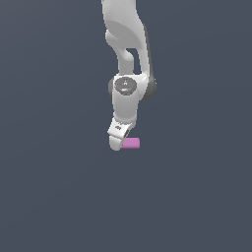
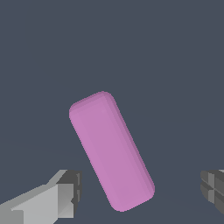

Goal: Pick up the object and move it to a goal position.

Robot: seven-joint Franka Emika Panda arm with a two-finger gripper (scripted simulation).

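Pink block [image 2: 111, 151] lies flat on the plain grey floor, long axis skewed diagonally to the finger line, lying between the spread fingers of the gripper [image 2: 142, 192], which grips nothing; judgement: wrist needs rotating to square across its narrow width.

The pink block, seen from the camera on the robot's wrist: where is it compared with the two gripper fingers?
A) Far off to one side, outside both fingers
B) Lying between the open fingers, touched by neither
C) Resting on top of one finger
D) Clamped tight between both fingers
B: in the wrist view the pink block lies slanted in the gap, with bare floor between it and each of the fingers of the open gripper.
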